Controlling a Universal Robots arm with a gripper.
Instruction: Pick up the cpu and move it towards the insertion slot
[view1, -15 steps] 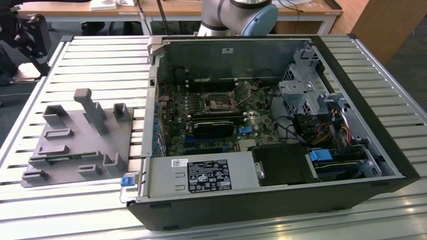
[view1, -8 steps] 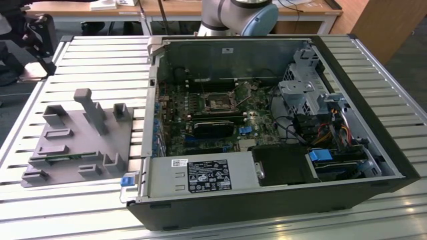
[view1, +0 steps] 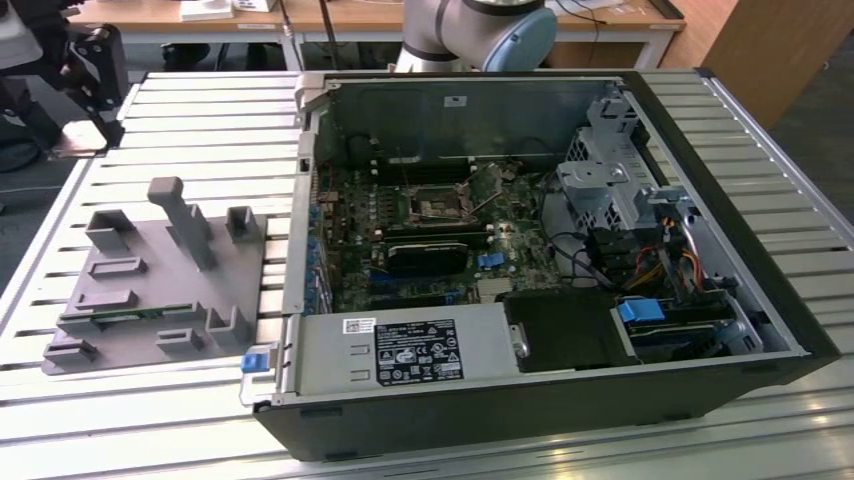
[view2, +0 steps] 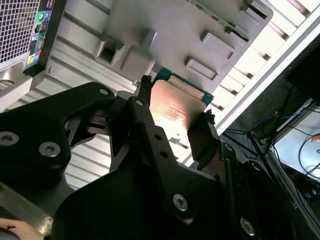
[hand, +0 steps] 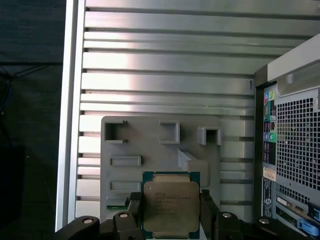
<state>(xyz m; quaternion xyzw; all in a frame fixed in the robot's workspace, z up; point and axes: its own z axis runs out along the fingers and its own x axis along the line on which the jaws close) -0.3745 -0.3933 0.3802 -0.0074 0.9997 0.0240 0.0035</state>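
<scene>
The cpu, a flat square chip with a silvery top and a green rim, sits between my gripper's two black fingers, which are shut on its opposite edges. In the second wrist view the cpu's shiny underside shows inside the same grip, held by the gripper. It hangs above the grey holder plate that lies on the slatted table. The insertion slot is the square socket on the motherboard inside the open computer case, at the exterior view's right of the plate.
A thin green memory strip lies in the grey plate, also seen in the first wrist view. The plate carries several upright posts. The case's rear panel stands close beside the plate. The table edge drops off on the other side.
</scene>
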